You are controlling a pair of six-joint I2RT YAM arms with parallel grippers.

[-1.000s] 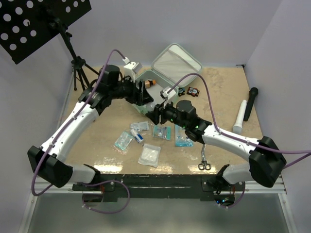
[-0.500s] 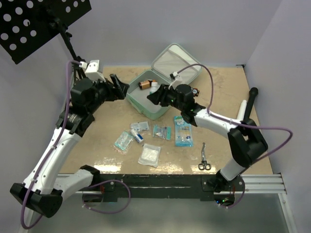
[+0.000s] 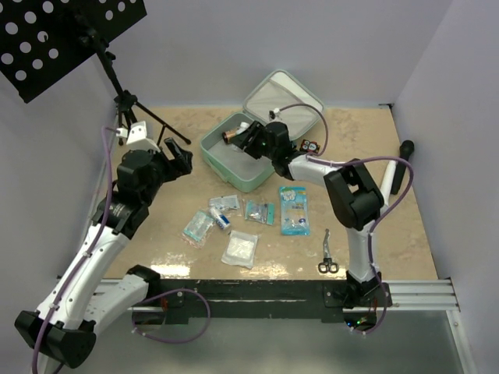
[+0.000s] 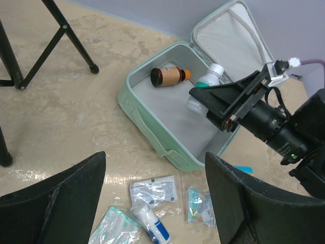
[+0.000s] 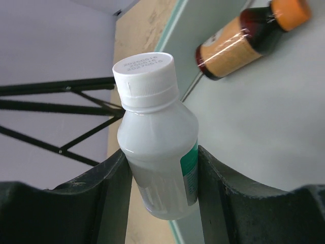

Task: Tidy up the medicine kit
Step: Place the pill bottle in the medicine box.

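Medicine kit sits open on the table, upper centre of the top view. Mint-green shell, pale grey lining, lid leaning back toward the upper right. Inside, a brown bottle with an orange cap lies on its side at the far corner of the tray.

Right claw reaches over the kit from the right and is closed on a white bottle with a white cap and green label band. Its fingers press both sides of the body below the shoulder. The bottle is over the tray lining, near the brown bottle but apart from it. Can't tell if its base touches the lining.

Left claw is left of the kit in the top view, spread wide with nothing between the fingers, above bare table near the kit's front wall.

Loose items lie on the table below the kit in the top view:
- clear sachet
- teal-printed packet
- second teal packet, lower left of the sachet
- small blue-and-white tube, between the sachet and the second teal packet
- white gauze pack, lowest of the group
- long blue-green packet, right of the group

Scissors sit lower right near the table edge. A white cylinder and a black cylinder lie close together at the right side; contact unclear. Small dark items sit just right of the kit, too small to identify. A black tripod carrying a perforated black panel is at the upper left.
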